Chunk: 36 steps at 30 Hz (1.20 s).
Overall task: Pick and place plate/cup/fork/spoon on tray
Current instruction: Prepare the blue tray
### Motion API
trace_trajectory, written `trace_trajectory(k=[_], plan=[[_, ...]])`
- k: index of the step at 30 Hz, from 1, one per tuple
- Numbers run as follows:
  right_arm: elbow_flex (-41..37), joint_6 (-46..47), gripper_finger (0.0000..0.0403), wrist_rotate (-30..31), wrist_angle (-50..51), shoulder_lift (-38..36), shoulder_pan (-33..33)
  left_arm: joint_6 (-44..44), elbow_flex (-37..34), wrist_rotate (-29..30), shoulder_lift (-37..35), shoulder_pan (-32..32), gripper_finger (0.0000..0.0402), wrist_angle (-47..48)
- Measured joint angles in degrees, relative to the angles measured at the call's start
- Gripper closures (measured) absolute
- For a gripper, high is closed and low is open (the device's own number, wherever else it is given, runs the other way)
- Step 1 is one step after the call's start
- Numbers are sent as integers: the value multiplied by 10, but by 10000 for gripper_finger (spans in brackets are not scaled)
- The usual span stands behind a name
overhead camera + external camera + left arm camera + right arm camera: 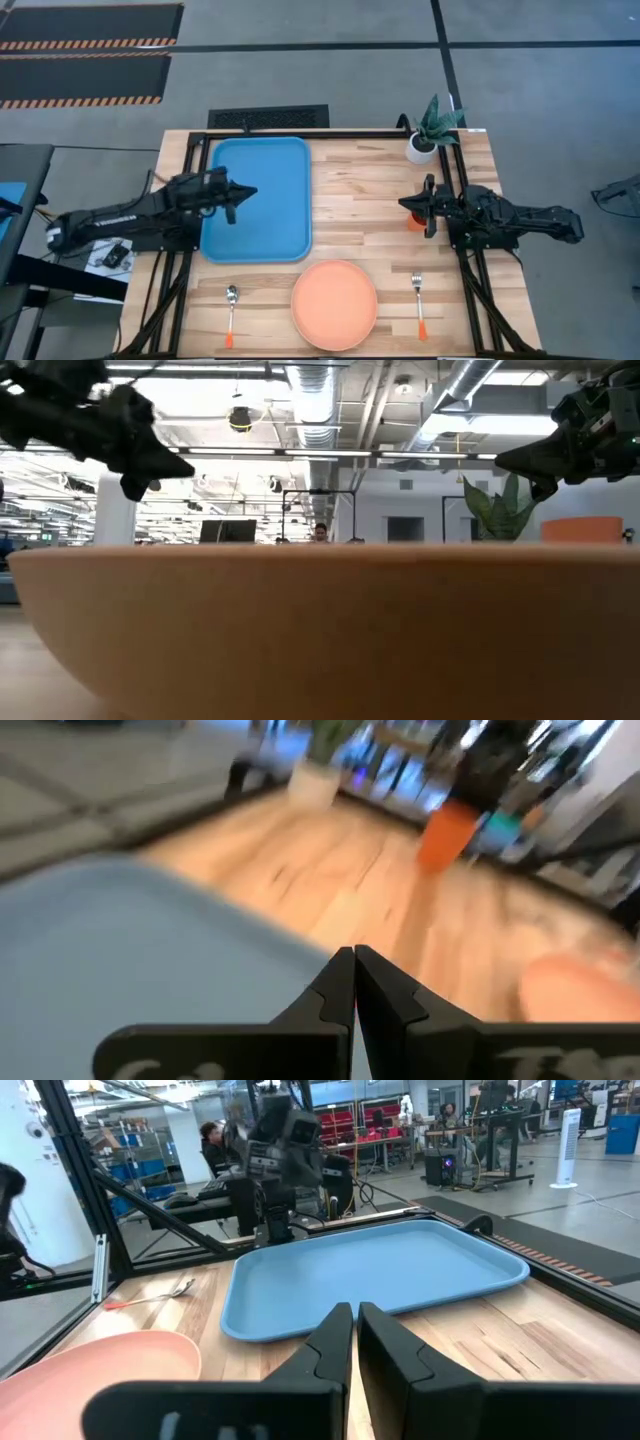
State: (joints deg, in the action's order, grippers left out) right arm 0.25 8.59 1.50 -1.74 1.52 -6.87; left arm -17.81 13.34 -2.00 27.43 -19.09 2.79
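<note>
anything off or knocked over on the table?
Nothing stands out. The tray is empty and square to the table; plate, spoon and fork lie flat along the near edge; the cup stands upright by the right gripper.

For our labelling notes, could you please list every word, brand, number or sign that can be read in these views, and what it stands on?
None can be read.
Left hand: pale marks on its body in the left wrist view, too blurred to read.
Right hand: similar pale marks, cut off and unreadable.
Tray, plate, cup: plain, no text.
</note>
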Motion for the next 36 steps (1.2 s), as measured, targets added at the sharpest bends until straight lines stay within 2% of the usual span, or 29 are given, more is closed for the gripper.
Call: trace_trajectory(k=[6,9,13,19,24,27,31,36], plan=[[0,0,356,0,0,0,0,-15,156,59,167,-46,401,242],[0,0,356,0,0,0,0,-22,225,70,235,-95,401,355],[0,0,356,0,0,0,0,-18,282,72,301,-179,402,443],[0,0,356,0,0,0,0,7,293,51,371,-321,380,521],[0,0,356,0,0,0,0,42,293,45,427,-389,330,500],[0,0,356,0,0,0,0,32,298,67,455,-401,298,499],[0,0,356,0,-1,0,0,19,308,90,476,-385,264,516],[0,0,356,0,0,0,0,-3,321,121,511,-381,240,533]])
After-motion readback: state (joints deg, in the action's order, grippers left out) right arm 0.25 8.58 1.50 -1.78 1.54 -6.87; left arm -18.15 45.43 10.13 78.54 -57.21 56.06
